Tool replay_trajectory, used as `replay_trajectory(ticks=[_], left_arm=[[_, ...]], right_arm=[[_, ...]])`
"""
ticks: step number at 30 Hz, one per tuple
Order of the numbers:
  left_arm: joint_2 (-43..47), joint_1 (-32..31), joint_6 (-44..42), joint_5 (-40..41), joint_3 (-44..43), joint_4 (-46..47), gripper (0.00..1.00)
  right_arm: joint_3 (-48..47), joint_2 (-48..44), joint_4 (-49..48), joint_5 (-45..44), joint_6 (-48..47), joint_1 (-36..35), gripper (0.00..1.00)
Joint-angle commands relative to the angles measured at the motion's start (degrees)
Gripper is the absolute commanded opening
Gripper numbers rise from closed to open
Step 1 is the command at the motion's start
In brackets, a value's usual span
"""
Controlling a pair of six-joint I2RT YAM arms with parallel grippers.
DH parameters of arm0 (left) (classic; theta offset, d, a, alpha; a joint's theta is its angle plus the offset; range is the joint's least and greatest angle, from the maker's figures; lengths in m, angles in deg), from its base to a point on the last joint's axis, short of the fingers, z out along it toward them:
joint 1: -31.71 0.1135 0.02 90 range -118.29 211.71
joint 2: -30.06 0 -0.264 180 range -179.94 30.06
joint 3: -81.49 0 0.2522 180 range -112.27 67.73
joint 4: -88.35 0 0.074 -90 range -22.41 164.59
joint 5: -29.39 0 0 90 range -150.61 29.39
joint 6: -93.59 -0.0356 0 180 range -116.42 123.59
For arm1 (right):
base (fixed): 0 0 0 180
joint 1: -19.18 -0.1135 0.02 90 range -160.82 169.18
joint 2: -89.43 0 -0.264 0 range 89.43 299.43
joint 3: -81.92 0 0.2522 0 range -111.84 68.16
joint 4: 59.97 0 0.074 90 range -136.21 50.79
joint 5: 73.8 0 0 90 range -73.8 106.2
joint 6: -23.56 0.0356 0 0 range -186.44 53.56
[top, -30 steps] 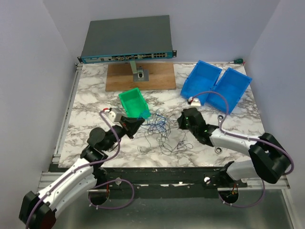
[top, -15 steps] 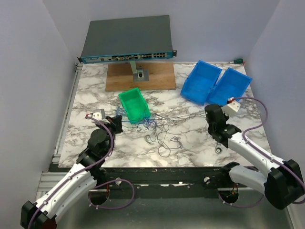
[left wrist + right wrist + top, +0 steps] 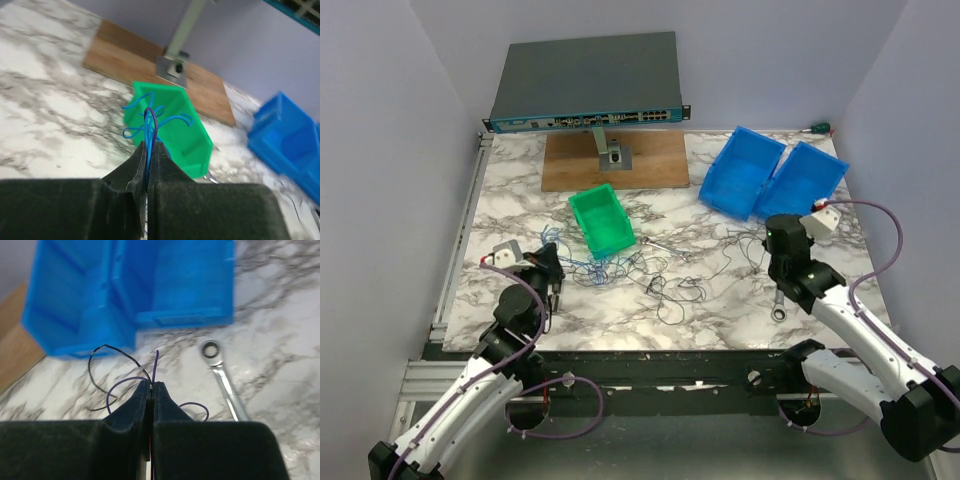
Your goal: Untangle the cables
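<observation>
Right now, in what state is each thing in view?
Left gripper, shut on a blue wire.
Right gripper, shut on a dark wire.
Cables, loosely tangled, spread between the grippers.
Green bin, upright, looks empty.
Blue bins, side by side, empty.
Wrenches, lying flat.

- Two robot arms [image 3: 470, 388], one on each side of the near edge.
- Two end effectors, one per arm: the left end effector [image 3: 148, 145] and the right end effector [image 3: 151, 385].
- One marbled counter [image 3: 500, 200].
- One green bin [image 3: 595, 210].
- Two blue bins [image 3: 742, 172].
- One dark network switch [image 3: 585, 80].
- One wooden board [image 3: 570, 165].
- One metal stand [image 3: 610, 150].
- Two silver wrenches [image 3: 225, 380].
- One small green-tipped item [image 3: 817, 128].
- Cables [image 3: 660, 270]: several hair-thin strands in two colours, blue and dark. They are too fine and overlapped for an exact count.
</observation>
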Motion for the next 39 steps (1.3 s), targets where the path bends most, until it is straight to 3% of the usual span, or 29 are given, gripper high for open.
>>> replay_trajectory(ticks=[1,4,10,13,15,17,19,26,31,39], left_arm=[[-5.36,0.07,-10.57,-23.87,0.0,13.07,0.0],[-12.64,-0.03,-12.58,-35.03,-2.4,15.86,0.0],[-24.47,-0.95,-13.54,-47.08,-6.48,18.62,0.04],[-26.52,-1.26,-13.81,-50.55,-6.46,20.69,0.28],[-27.58,-1.26,-13.75,-53.15,-6.82,21.58,0.59],[-28.5,-1.24,-13.34,-56.45,-6.85,23.47,0.75],[-29.86,-1.26,-12.73,-60.61,-6.49,26.39,0.83],[-36.06,-1.61,-10.48,-67.26,-6.2,34.51,0.89],[-41.16,-3.28,-6.82,-70.09,-4.51,46.32,0.89],[-49.37,-5.74,-5.12,-70.91,-8.6,50.17,0.88]], right_arm=[[1.35,-3.32,-11.01,26.12,-16.82,0.39,0.01],[0.3,-3.11,-11.95,39.46,-18.78,0.29,0.03],[-7.3,0.97,-8.92,50.08,-19.28,0.29,0.03],[-10.24,2.71,-9.0,58.68,-20.12,0.2,0.03],[-10.98,2.95,-10.03,62.88,-20.97,0.15,0.03],[-11.0,2.96,-11.64,65.09,-21.05,0.18,0.03],[-10.89,3.0,-13.34,67.04,-20.93,0.22,0.03],[-9.14,2.23,-22.62,78.11,-16.51,0.12,0.03],[-7.59,1.78,-27.38,80.05,-14.08,-0.05,0.03],[-5.9,3.75,-33.01,80.72,-13.08,-3.46,0.03]])
